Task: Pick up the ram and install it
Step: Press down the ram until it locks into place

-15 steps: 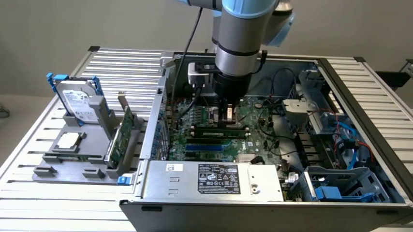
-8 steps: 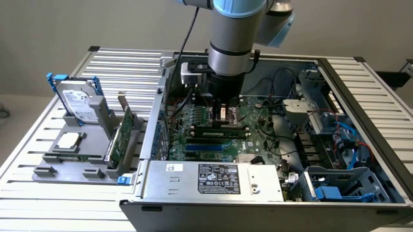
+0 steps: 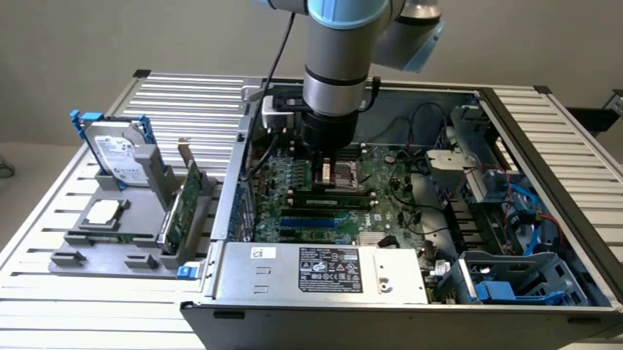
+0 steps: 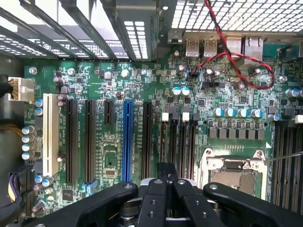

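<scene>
The gripper [image 4: 166, 176], clenched empty, hangs low over the motherboard [image 4: 142, 85] beside the CPU socket [image 4: 234, 177]; any drift downward risks striking components.

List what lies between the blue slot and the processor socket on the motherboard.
In the wrist view: one long black slot stands beside the blue slot, then come four narrower black slots, the last next to the processor socket.

No legible text (power supply label [image 3: 329, 268] unreadable).
</scene>
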Controlling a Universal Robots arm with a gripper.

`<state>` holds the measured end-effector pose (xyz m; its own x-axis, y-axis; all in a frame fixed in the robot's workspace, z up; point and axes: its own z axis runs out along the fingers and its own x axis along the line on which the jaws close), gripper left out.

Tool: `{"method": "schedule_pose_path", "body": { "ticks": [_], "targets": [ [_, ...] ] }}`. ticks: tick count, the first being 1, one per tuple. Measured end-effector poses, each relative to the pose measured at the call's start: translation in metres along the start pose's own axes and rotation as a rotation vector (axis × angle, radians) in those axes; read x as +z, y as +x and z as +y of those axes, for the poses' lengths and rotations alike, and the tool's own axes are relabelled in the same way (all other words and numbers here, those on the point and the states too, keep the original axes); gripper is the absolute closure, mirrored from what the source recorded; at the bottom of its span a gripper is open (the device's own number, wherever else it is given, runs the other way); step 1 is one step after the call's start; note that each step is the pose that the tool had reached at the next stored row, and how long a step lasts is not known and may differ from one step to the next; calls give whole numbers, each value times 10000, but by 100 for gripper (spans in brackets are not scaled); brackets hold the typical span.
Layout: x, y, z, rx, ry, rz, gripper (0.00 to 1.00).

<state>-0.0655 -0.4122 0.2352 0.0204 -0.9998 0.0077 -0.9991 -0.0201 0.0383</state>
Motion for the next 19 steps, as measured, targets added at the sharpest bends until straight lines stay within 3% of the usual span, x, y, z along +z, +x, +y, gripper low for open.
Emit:
{"method": "schedule_pose_path", "body": {
  "ticks": [13, 16, 19],
  "targets": [
    [119, -2, 30, 0, 21, 0, 89],
    [80, -5, 30, 1, 34, -24, 89],
    [-31, -2, 32, 0, 15, -4, 89]
  ]
}}
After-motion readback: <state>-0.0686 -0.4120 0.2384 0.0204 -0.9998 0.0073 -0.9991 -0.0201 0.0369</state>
